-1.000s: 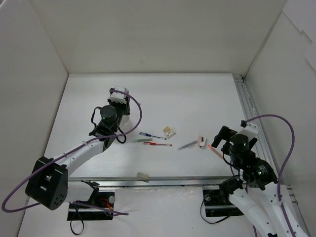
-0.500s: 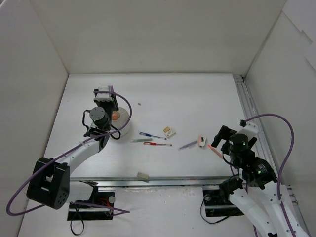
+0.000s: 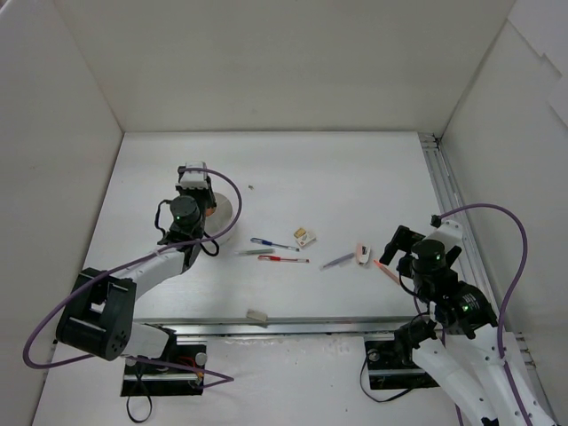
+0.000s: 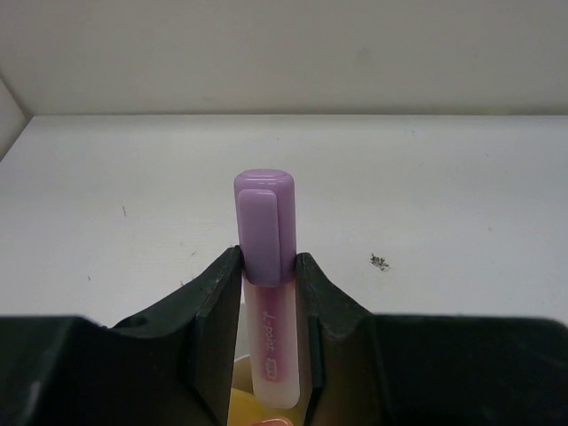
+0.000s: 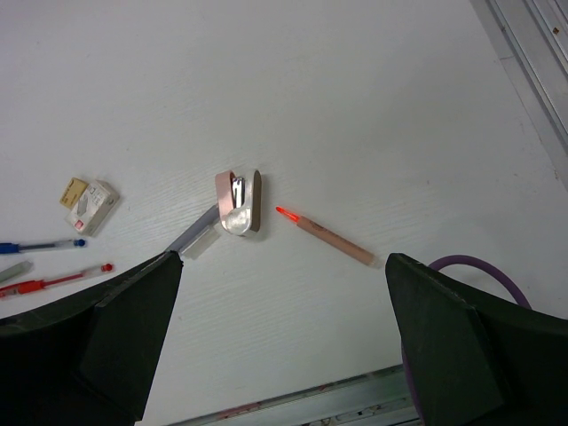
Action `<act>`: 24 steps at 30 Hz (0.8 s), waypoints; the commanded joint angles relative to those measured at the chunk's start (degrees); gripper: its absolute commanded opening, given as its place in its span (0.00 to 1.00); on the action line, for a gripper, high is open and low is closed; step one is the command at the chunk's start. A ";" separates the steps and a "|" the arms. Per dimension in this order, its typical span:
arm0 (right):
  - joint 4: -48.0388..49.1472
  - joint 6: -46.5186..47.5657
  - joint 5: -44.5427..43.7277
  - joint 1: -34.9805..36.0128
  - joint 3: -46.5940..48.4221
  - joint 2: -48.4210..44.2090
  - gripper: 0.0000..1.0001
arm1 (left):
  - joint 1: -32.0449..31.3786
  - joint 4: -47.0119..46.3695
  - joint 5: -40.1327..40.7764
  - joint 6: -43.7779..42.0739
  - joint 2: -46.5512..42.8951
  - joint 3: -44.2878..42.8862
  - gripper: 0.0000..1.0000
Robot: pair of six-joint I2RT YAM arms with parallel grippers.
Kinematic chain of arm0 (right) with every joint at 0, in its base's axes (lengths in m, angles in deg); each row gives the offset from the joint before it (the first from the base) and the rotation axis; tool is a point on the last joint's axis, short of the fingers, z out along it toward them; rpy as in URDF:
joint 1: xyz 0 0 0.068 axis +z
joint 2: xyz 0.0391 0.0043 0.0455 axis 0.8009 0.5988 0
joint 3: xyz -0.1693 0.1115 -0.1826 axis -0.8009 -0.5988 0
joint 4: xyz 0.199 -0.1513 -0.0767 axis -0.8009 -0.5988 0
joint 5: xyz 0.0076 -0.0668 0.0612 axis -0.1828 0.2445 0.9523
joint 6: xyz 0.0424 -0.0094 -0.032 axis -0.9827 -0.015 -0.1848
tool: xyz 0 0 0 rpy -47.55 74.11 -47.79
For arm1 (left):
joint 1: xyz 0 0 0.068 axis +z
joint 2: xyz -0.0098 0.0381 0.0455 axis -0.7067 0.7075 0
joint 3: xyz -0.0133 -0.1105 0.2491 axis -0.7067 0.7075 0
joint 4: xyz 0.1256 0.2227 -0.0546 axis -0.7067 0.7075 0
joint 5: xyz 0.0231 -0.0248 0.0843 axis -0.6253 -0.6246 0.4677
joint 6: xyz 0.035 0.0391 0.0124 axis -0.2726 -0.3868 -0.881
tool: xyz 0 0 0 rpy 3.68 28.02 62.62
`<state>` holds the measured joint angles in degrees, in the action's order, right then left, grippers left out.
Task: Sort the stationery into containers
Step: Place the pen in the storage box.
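Snugly in left gripper (image 4: 266, 266) — purple-capped marker (image 4: 264, 213), pale pink barrel

The left claw (image 4: 268, 293) is closed on a marker (image 4: 264, 213), which stands upright in the picture between the two dark fingers (image 4: 217, 302). The marker has a lilac cap with a clip and a pale pink body with small print on it (too blurred to read). Under the body, at the bottom edge, a yellow shape (image 4: 238, 410) shows. Behind lies the white tabletop (image 4: 444, 204), with one small dark speck (image 4: 380, 262) right of the claw, and a pale wall (image 4: 284, 53).
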<state>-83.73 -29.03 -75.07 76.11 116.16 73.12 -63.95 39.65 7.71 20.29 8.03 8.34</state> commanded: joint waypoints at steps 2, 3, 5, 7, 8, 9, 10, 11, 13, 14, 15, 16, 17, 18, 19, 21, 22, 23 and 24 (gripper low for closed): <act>2.60 0.11 -1.67 -0.04 1.68 0.87 0.98 | 0.44 -4.44 0.47 1.61 -0.80 -0.36 0.00; 2.60 0.11 -1.58 -0.13 1.50 0.78 0.98 | 0.44 -4.88 0.56 2.49 -1.50 0.34 0.00; 2.68 -0.07 -1.58 -0.05 1.33 0.43 0.98 | 0.44 -5.76 1.09 3.63 -2.55 2.54 0.00; 2.68 -0.07 -1.58 -0.13 1.06 -0.09 0.98 | 0.44 -6.73 1.44 3.99 -4.05 4.64 0.00; 2.68 0.02 -1.58 -0.04 1.06 -0.18 0.98 | 0.44 -6.73 1.53 4.08 -4.84 5.18 0.00; 2.68 0.02 -1.58 -0.13 1.06 -0.27 0.98 | 0.44 -6.55 1.70 4.25 -5.11 5.53 0.00; 2.68 -0.07 -1.58 -0.13 0.98 -0.19 0.98 | 0.44 -6.21 1.53 4.25 -5.46 6.06 0.00; 2.68 0.02 -1.58 -0.04 1.06 -0.27 0.98 | 0.44 -5.16 0.40 4.17 -6.33 6.23 0.00; 2.60 0.11 -1.32 -0.13 1.15 -0.27 0.98 | 0.44 -3.75 -0.14 4.52 -7.04 6.24 0.00; 2.68 0.11 -1.32 -0.13 0.98 -0.19 0.98 | 0.44 -1.74 -0.06 4.69 -7.65 5.98 0.00; 2.68 0.02 -1.23 -0.13 0.97 -0.27 0.98 | 0.44 -0.41 0.03 5.22 -8.01 5.19 0.04; 2.60 0.02 -1.14 -0.13 0.97 -0.36 0.98 | 0.44 1.17 0.03 5.40 -8.36 4.57 0.15; 2.68 -0.07 -1.14 -0.04 0.80 -0.36 0.98 | 0.44 4.14 -0.14 5.57 -8.88 4.04 0.25; 2.68 -0.07 -1.14 -0.13 0.89 -0.45 0.98 | 0.44 4.17 -0.32 5.57 -9.24 3.08 0.25; 2.68 0.02 -1.14 0.04 0.80 -0.45 0.98 | 0.44 6.00 -0.41 5.66 -9.59 2.72 0.36; 2.77 -0.07 -1.05 -0.04 0.80 -0.62 0.98 | 0.44 7.94 -0.49 6.01 -10.91 2.28 0.40; 2.69 -0.07 -1.05 -0.13 0.71 -0.80 0.98 | 0.44 8.30 -0.67 6.01 -11.35 2.37 0.44; 2.68 0.02 -0.97 -0.13 0.71 -0.97 0.98 | 0.44 8.65 -1.02 5.93 -12.39 2.46 0.47; 2.68 -0.07 -0.88 -0.04 0.71 -0.98 0.98 | 0.44 8.74 -1.20 5.92 -13.01 2.80 0.53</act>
<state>-83.73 -29.03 -75.01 76.11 116.14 72.05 -63.97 48.46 7.38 25.34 -1.65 14.00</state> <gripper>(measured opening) 0.979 0.505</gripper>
